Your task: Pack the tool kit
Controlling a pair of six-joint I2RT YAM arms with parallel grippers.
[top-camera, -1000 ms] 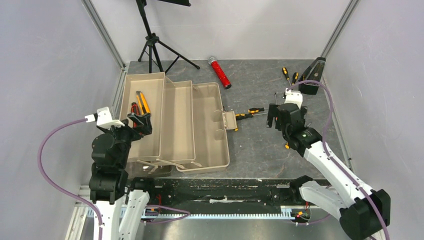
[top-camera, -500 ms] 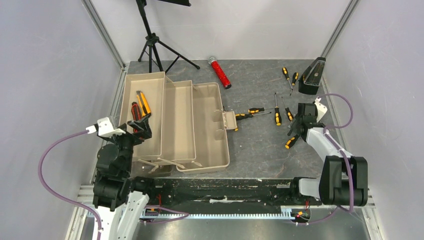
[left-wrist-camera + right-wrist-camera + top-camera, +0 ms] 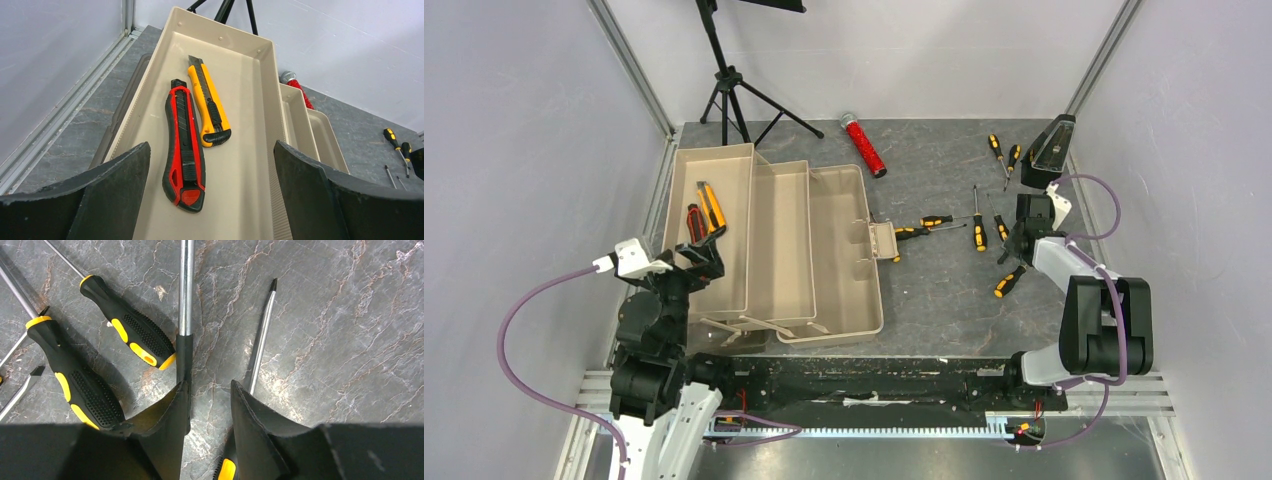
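Observation:
The tan toolbox (image 3: 779, 240) lies unfolded at the left. Its left tray (image 3: 240, 165) holds a red utility knife (image 3: 184, 150) (image 3: 692, 220) and an orange one (image 3: 207, 105) (image 3: 711, 205). My left gripper (image 3: 210, 145) (image 3: 704, 255) hangs open over that tray's near end, holding nothing. My right gripper (image 3: 209, 385) (image 3: 1024, 238) is down at the table among black-orange screwdrivers (image 3: 135, 335) (image 3: 979, 232). Its jaws stand narrow, with bare table between them. A steel-shafted tool with a black grip (image 3: 184, 352) lies along the left finger's inner edge. Another screwdriver's shaft (image 3: 262, 335) runs under the right finger.
More screwdrivers lie by the toolbox latch (image 3: 934, 222), near the front right (image 3: 1009, 282) and at the back right (image 3: 994, 148). A black metronome (image 3: 1049, 155) stands at the back right, a red glittery cylinder (image 3: 864, 145) at the back, and a tripod (image 3: 729, 90) behind the toolbox.
My right arm swung right and dropped among the screwdrivers, its jaws narrowing. My left gripper stayed over the near end of the tray, still open.

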